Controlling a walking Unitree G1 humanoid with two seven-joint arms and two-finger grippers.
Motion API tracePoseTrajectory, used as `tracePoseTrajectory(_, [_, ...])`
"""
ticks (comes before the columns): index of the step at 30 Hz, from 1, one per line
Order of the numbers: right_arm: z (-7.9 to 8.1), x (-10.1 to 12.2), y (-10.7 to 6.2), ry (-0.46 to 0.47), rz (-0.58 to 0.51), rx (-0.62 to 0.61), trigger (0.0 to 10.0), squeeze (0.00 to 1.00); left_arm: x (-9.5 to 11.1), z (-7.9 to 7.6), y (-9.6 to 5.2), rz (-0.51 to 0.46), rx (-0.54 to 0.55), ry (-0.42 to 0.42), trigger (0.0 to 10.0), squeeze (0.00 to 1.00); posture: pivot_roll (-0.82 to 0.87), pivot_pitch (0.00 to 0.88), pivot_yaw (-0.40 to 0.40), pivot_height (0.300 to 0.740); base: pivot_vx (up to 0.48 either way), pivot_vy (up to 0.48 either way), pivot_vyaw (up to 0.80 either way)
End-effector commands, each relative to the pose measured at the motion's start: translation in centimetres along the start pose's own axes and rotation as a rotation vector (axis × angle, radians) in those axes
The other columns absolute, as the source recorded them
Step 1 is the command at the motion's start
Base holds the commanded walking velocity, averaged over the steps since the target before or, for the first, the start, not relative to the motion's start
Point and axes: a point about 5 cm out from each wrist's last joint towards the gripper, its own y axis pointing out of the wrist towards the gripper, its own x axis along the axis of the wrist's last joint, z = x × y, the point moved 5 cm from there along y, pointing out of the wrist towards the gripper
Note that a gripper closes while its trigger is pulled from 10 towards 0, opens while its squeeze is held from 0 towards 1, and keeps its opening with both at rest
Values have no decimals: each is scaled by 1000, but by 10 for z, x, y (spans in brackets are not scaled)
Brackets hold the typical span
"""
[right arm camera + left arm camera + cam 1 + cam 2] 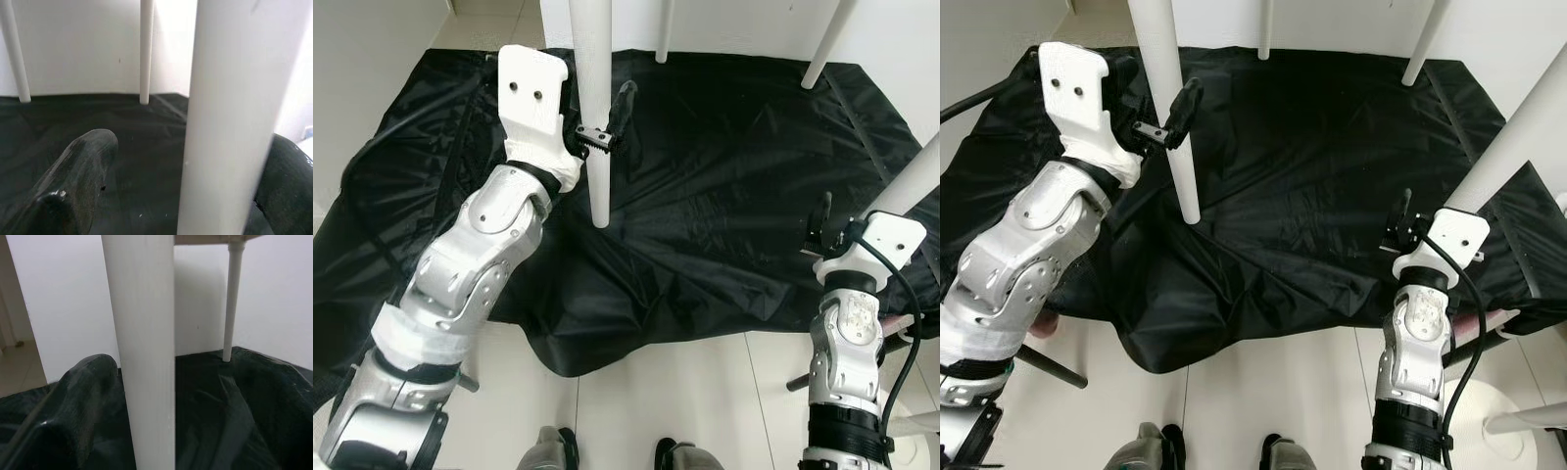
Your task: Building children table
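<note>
- Table: stands upright on its four white legs on a black sheet; tabletop underside shows at the upper edge of the left wrist view.
- Near-left leg: upright, foot on the sheet at about 11 o'clock from picture centre in the left eye view.
- Near-right leg: slanted, runs from the 2 o'clock corner down toward 4 o'clock in the right eye view; lower end hidden behind the right wrist.
- Far legs: both at 12 to 1 o'clock, feet on the sheet near the white wall.
- Left gripper: raised at the near-left leg, fingers spread wide to either side of it. One finger lies at the leg's 3 o'clock side, the other at its 9 o'clock side; whether the pads touch the leg cannot be told.
- Right gripper: low at the near-right leg, fingers apart with the leg between them; one finger stands well clear of the leg, the other sits close against it.
- Sheet: crumpled, spread over a work table on a pale tiled floor; its near edge folds at 6 o'clock.
- Robot's feet: on the tiles at 6 o'clock.
</note>
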Motion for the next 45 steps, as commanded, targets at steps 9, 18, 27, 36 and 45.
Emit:
tracePoseTrajectory(9, [-6, 0, -15, 29, 7, -47, 10000, 0, -20, -4, -22, 58, -48, -22, 10000, 0, 31, 143, -16, 740, 0, 0, 0])
tracePoseTrajectory(18, [-5, -2, -44, -15, 32, -57, 10000, 0, -55, -13, -52, 166, -83, 8, 10000, 0, 7, 149, -4, 740, 0, 0, 0])
tracePoseTrajectory(27, [14, -18, -83, -49, 104, 81, 10000, 0, -77, -21, -78, 212, -121, -16, 10000, 0, -7, 151, 7, 740, 0, 0, 0])
tracePoseTrajectory(36, [50, -49, -126, -85, 223, 464, 10000, 0, -113, -27, -120, 288, -224, 18, 10000, 0, -12, 149, 11, 740, 0, 0, 0])
tracePoseTrajectory(45, [65, -67, -156, -87, 270, 755, 10000, 0, -139, -35, -157, 350, -326, 69, 10000, 0, -2, 144, 5, 740, 0, 0, 0])
